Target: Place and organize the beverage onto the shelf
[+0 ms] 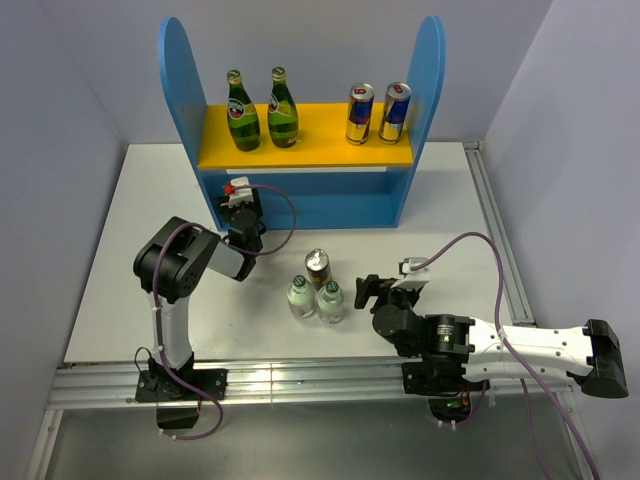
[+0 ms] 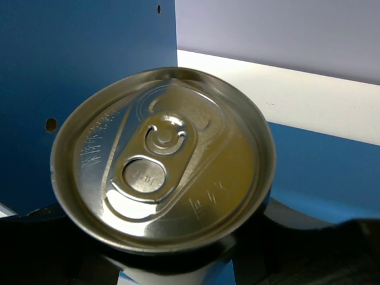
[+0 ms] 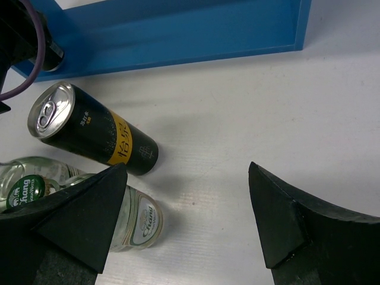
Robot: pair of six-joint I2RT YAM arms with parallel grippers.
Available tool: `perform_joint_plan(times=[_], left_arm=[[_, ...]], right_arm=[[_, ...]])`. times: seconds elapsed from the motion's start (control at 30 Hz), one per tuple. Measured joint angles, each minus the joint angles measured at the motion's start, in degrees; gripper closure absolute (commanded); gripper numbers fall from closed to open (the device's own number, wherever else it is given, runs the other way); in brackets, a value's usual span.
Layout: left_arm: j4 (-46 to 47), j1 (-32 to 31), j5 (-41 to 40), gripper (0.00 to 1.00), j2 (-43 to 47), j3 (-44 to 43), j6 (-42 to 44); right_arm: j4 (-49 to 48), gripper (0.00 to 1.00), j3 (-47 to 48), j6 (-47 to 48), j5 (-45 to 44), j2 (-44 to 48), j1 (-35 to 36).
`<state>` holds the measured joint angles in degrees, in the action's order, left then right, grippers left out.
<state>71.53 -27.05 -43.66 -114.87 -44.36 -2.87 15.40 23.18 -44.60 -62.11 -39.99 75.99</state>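
Gripping | left end effector (image 1: 243,208) clamped on can (image 2: 163,160) at shelf (image 1: 330,205) base, far edge of table (image 1: 450,200) | right end effector (image 3: 187,178) wide open, empty | second can (image 1: 318,267), clear bottles (image 1: 300,296) (image 1: 330,301) mid-table beside it

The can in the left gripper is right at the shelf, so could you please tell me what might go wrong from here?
1. The can, which appears held in the left gripper, sits very close to a blue panel of the shelf. It could bump that panel or tip over on release.
2. The open right gripper hovers beside a tight cluster of a dark can and two clear bottles. Grabbing one may knock over its neighbours.
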Motion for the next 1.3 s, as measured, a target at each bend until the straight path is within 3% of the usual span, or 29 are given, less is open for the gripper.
perform_joint_plan(times=[0.2, 0.63, 0.73, 0.8, 1.1, 1.3], left_arm=[[0.0, -0.87, -0.81, 0.34, 0.0, 0.0, 0.24], [1.77, -1.97, -1.22, 0.26, 0.7, -1.31, 0.76], [1.68, -2.4, -1.42, 0.16, 1.01, -1.31, 1.33], [1.53, -2.91, -1.75, 0.02, 2.12, -1.25, 1.81], [1.33, -4.39, -1.81, 0.01, 18.84, 2.95, 0.11], [-17.66, -5.92, -2.16, 0.05, 33.59, 4.48, -4.2]], right_arm=[[0.0, 0.11, 0.0, 0.22, 0.0, 0.04, 0.0], [-0.76, 0.11, -0.09, 0.85, 0.04, 0.22, 0.0], [-1.18, 0.11, -0.11, 1.03, 0.04, 0.2, 0.0], [-1.31, 0.11, -0.11, 1.05, 0.04, 0.15, 0.0], [-1.73, 0.11, -0.17, 1.22, 0.07, 0.0, 0.0], [-1.73, 0.11, -0.17, 1.25, 0.09, -0.63, 0.0]])
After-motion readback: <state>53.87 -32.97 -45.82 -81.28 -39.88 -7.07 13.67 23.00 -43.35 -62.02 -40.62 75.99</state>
